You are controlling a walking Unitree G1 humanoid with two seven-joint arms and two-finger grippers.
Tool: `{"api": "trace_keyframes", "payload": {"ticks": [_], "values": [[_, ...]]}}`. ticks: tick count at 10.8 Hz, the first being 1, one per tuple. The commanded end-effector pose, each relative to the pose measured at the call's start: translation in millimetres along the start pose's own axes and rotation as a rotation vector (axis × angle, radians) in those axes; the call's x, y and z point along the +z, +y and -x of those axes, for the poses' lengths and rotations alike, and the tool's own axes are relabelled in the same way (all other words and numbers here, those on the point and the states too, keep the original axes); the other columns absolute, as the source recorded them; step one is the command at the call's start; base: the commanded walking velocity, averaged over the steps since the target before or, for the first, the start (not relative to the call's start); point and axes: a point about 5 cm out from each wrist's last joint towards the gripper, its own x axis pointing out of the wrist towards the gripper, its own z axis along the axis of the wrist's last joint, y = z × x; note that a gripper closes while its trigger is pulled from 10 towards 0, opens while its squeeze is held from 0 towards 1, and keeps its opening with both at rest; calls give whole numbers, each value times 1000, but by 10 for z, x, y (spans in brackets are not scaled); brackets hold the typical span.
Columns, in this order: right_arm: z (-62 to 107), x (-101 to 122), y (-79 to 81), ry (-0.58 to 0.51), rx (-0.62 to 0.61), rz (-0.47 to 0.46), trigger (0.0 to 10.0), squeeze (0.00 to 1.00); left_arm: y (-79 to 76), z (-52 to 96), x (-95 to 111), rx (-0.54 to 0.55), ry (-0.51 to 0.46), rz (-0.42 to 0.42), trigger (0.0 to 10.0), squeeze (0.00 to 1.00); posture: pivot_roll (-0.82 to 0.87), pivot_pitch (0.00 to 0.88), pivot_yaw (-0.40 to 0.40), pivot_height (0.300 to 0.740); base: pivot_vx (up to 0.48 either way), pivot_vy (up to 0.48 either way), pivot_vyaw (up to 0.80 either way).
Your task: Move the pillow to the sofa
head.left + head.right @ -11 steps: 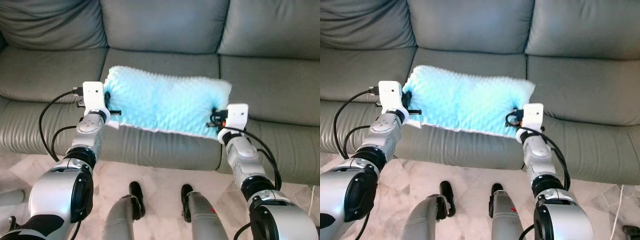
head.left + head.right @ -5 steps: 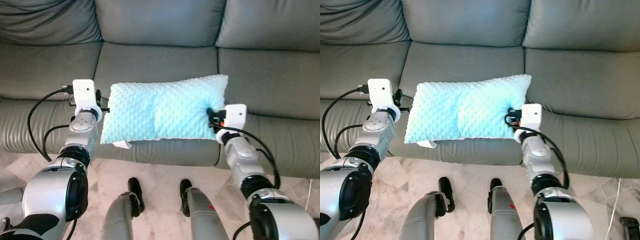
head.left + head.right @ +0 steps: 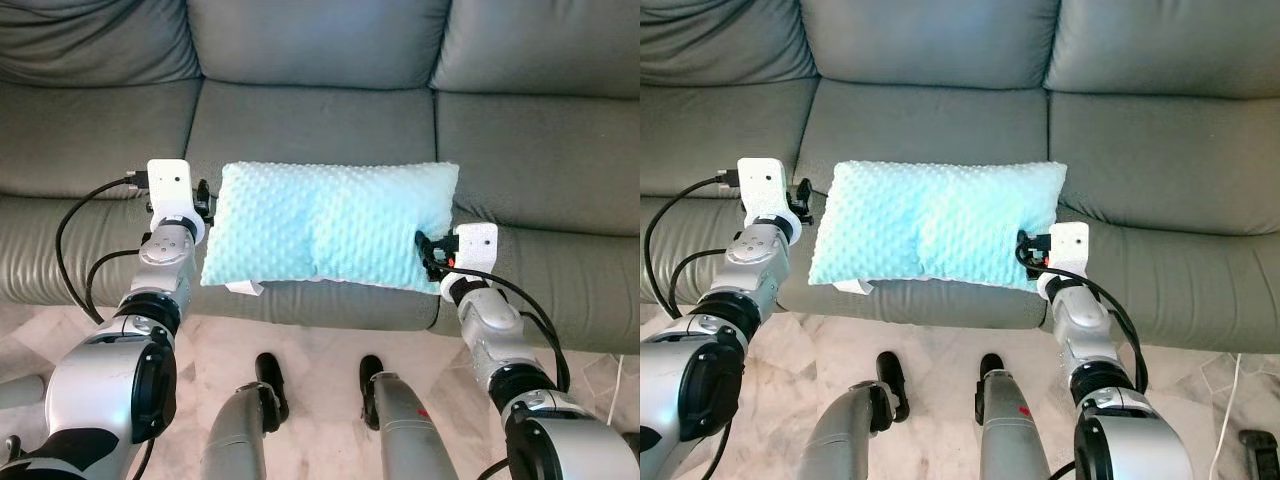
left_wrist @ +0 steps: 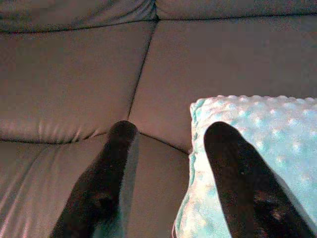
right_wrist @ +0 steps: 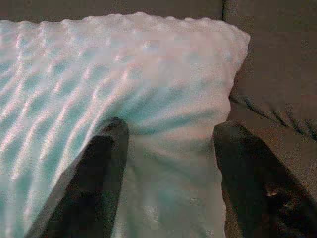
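Grey leather sofa (image 3: 320, 130) spans the whole view, three seat cushions across, with pale marbled floor (image 3: 330, 345) in front of it.

Item: pillow (image 3: 325, 225), light blue, dimpled fabric. I read it as lying on the sofa's middle seat cushion, its near edge reaching the cushion's front lip. A white tag (image 3: 243, 288) hangs from the near left corner, over the sofa's front.

Item: left gripper (image 4: 166, 144), at the pillow's left end. Fingers spread apart, gripping nothing; one black finger (image 4: 104, 183) lies over bare seat leather, the other over the pillow's corner.

Item: right gripper (image 5: 168, 148), at the pillow's right end. Fingers also parted, straddling the pillow's corner with fabric bulging between them. I judge this a loose straddle rather than a pinch.

Item: my own legs and feet (image 3: 272, 385), on the floor below the sofa's front.

Risk: the pillow sits far forward. If I pull the right arm back while fabric is caught between its fingers, it could drag the pillow off the lip onto the floor. The left finger over the corner could snag likewise.

Unclear: both sofa ends are cut off; how much of the pillow overhangs the front lip I cannot tell.
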Motion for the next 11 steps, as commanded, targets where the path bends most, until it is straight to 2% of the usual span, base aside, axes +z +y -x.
{"api": "trace_keyframes", "payload": {"ticks": [1,3,5,6,8,11], "values": [[82,-162,15,46,3,-21,10000,1000,61,64,-197,13,58,-4,10000,1000,-188,505,65,740,0,0,0],[66,-119,8,29,2,9,10000,1000,41,74,-226,-13,69,16,10000,1000,-187,501,65,740,0,0,0],[55,-25,-79,-7,-33,116,10000,1000,-97,133,-364,-134,113,103,10000,1000,-186,482,65,740,0,0,0],[47,25,-126,-26,-53,128,10000,1000,-139,162,-422,-173,129,122,10000,1000,-183,472,67,740,0,0,0],[41,124,-231,-50,-94,149,10000,1000,-159,208,-491,-246,133,116,10000,1000,-180,424,68,740,0,0,0],[107,66,-333,9,-128,157,10000,1000,-118,229,-506,-300,125,104,10000,1000,-180,346,81,740,0,0,0]]}}
